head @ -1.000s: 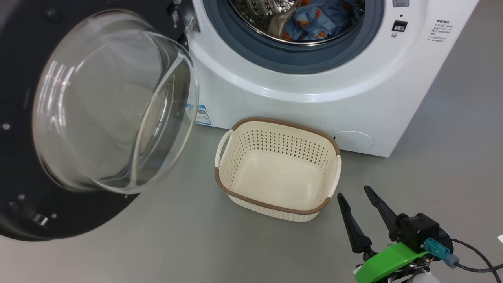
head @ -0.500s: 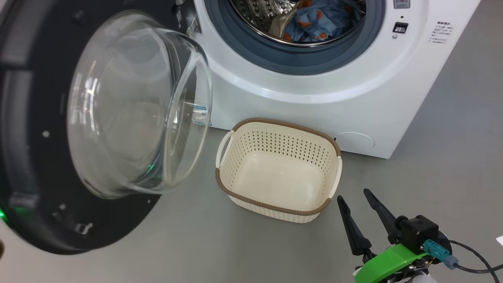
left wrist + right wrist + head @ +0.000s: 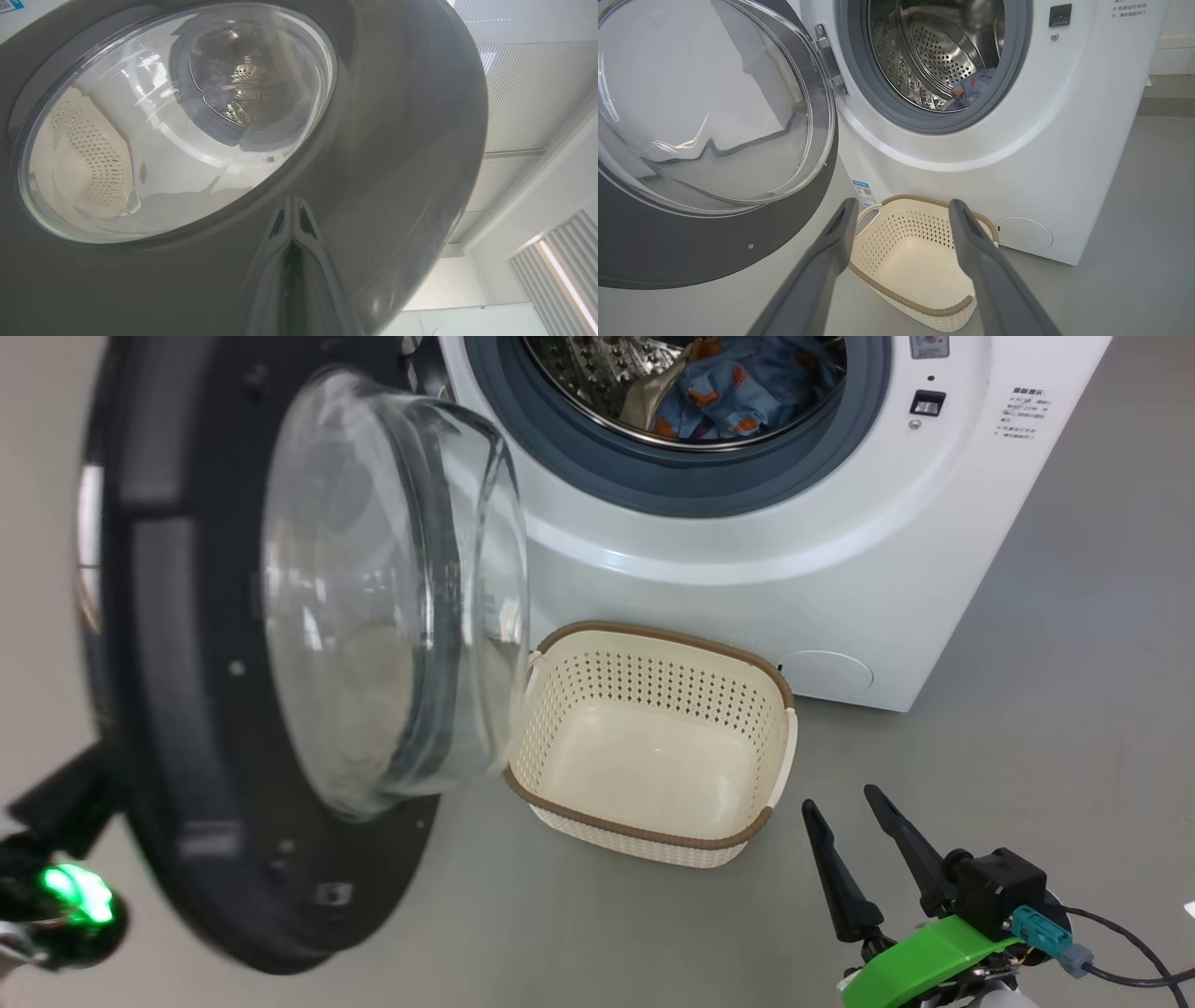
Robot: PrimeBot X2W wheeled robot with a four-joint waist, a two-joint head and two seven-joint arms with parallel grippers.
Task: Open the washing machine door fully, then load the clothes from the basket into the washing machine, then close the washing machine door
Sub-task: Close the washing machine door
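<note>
While the washing machine door stands half open, the left gripper rests pressed together against its outer face; the right gripper hangs spread beside the basket, and the clothes lie inside the washing machine drum

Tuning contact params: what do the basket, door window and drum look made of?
Basket: cream moulded plastic, matte, with punched holes and a brown woven-look rim.
Door window: probably clear glass; see-through, glossy, with sharp reflections.
Drum: steel, it seems; bright, perforated, mirror-shiny.
</note>
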